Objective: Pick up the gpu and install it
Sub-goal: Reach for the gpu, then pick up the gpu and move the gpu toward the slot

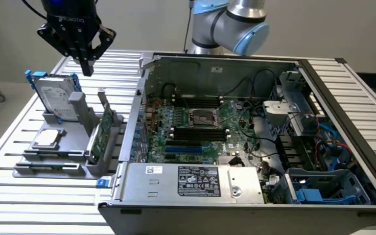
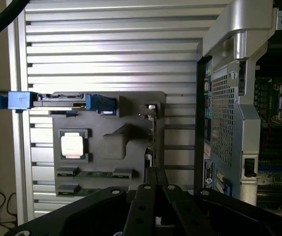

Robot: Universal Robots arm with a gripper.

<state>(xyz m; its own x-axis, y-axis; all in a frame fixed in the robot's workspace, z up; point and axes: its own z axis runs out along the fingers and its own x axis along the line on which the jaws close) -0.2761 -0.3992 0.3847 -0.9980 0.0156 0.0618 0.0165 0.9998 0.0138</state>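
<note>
Standing on edge in a slot of the gray holder (image 1: 51, 165), the graphics card (image 1: 103, 131) shows its green board on the side of the holder nearest the open computer case (image 1: 195, 182). The hand (image 1: 86, 68) hangs in the air above the holder, well apart from the card, fingers clenched together on nothing. A blue-framed hard drive (image 1: 56, 98) stands upright in the holder, and a small silver chip (image 1: 49, 138) lies flat in its recess. All sit on the slatted metal desk (image 1: 18, 198).
</note>
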